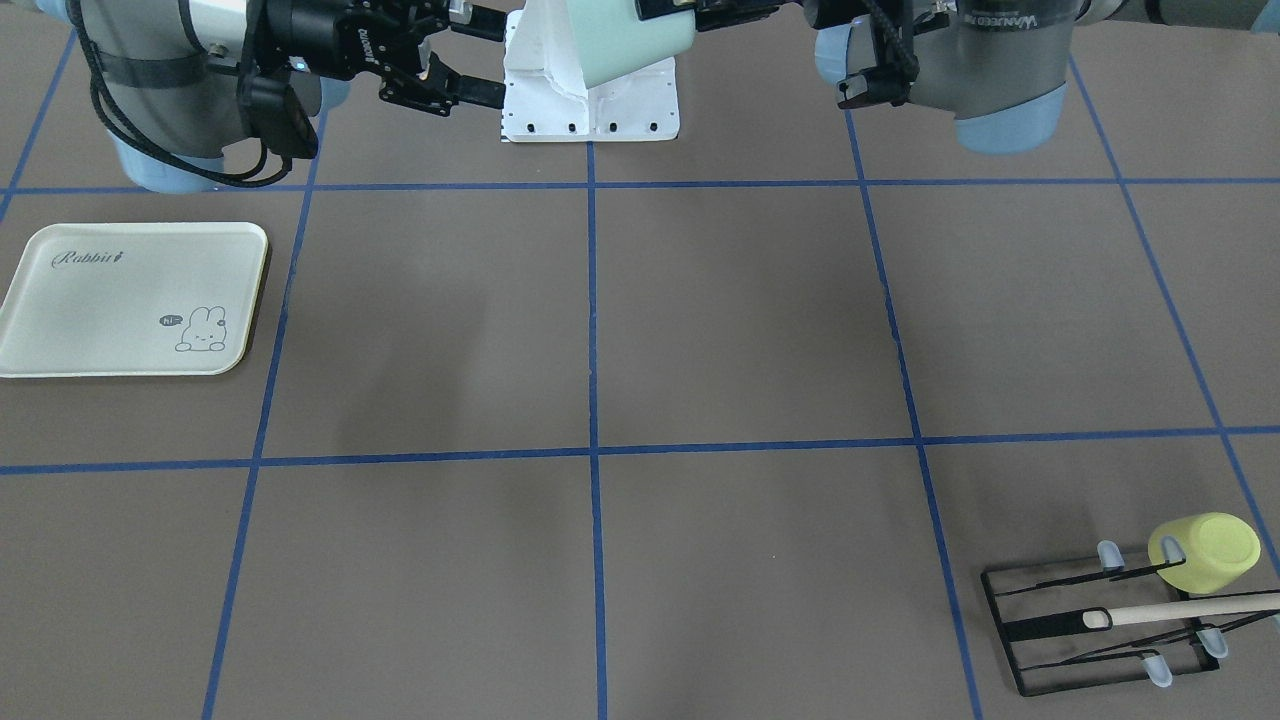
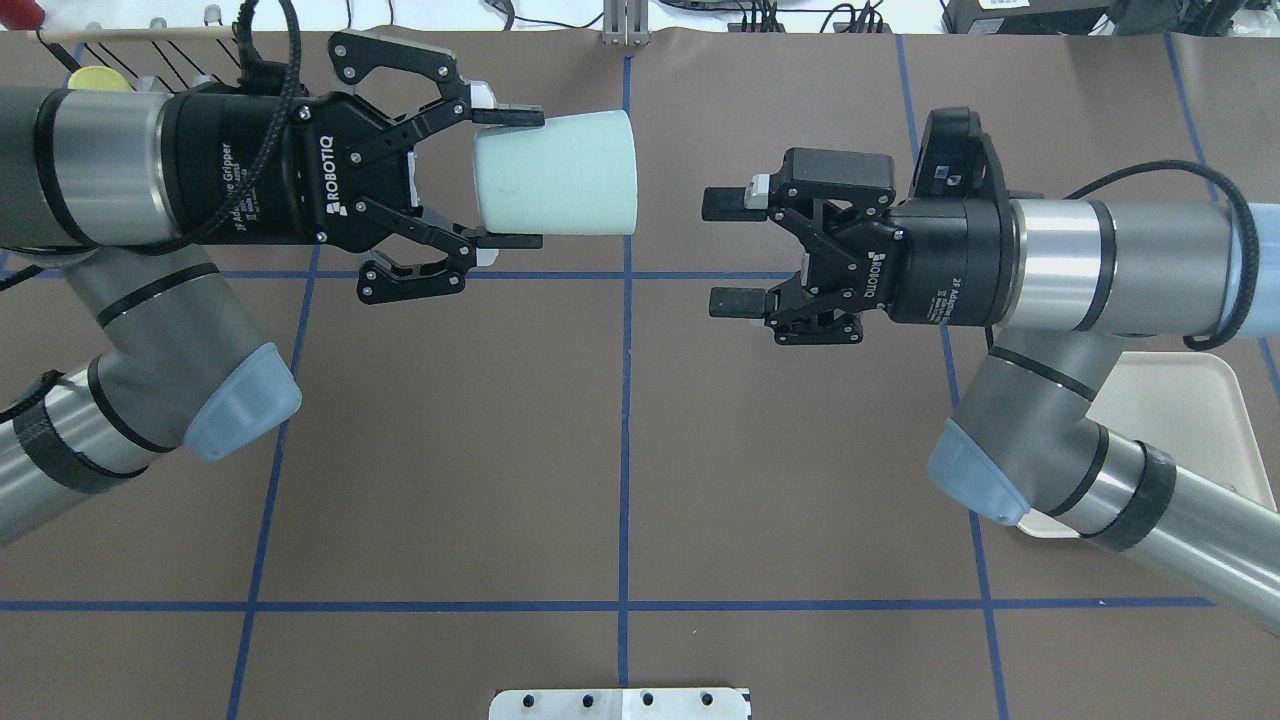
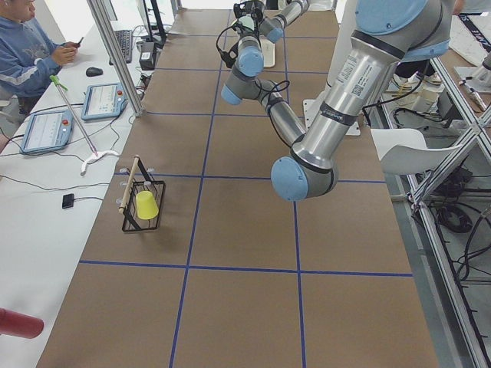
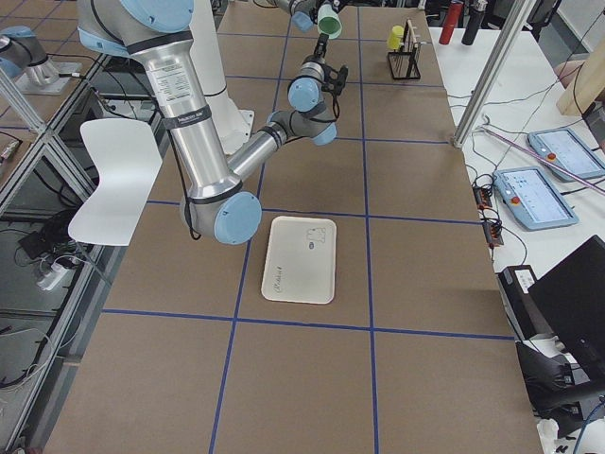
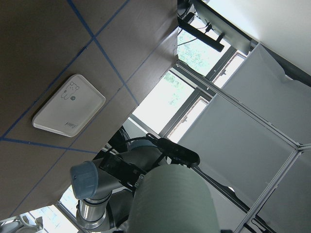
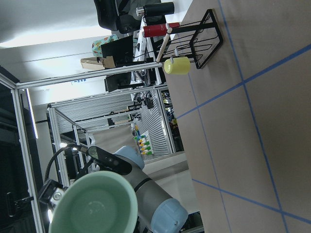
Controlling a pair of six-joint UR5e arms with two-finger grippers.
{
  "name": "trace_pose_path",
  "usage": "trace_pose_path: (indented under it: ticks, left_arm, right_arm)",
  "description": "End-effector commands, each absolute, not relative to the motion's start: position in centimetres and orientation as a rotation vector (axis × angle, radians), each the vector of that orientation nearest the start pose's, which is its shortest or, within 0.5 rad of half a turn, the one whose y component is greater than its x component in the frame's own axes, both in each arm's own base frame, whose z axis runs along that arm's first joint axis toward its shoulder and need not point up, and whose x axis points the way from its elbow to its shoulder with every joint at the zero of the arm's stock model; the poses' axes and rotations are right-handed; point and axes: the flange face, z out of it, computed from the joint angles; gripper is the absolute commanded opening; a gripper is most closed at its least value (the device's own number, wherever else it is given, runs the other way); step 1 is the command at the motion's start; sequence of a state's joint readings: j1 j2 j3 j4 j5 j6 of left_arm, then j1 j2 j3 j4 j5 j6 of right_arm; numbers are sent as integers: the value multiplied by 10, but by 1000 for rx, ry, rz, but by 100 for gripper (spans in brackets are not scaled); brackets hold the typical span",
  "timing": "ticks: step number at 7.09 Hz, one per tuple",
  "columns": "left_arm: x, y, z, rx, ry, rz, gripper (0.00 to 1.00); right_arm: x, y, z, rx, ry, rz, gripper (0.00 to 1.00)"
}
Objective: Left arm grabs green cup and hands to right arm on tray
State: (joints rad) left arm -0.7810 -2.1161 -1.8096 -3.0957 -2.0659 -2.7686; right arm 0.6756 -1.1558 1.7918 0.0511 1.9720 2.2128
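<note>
My left gripper [image 2: 510, 180] is shut on the base end of the pale mint-green cup [image 2: 565, 172] and holds it on its side, high above the table, with its mouth toward my right arm. My right gripper [image 2: 722, 252] is open and empty. It faces the cup's mouth with a short gap between them and sits a little nearer the robot. In the front view the cup [image 1: 630, 35] is at the top edge, with my right gripper [image 1: 485, 58] to its left. The right wrist view looks into the cup's mouth [image 6: 92, 206]. The cream Rabbit tray [image 1: 130, 300] lies flat and empty on the right arm's side.
A black wire rack [image 1: 1100, 620] stands at the far corner on the left arm's side, with a yellow-green mug [image 1: 1205, 552] and a wooden stick on it. The white robot base plate [image 1: 590, 100] is at the table's near edge. An operator [image 3: 31, 46] sits beyond the table.
</note>
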Motion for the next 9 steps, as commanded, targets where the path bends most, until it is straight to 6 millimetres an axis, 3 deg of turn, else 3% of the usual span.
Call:
trace_pose_path:
  ticks: [1, 9]
  left_arm:
    - [292, -405, 116, -773, 2184, -529, 0]
    - [316, -383, 111, -839, 2171, -469, 0]
  right_arm:
    - [-336, -371, 178, -193, -2253, 283, 86]
    - [-334, -377, 171, -160, -2303, 334, 84]
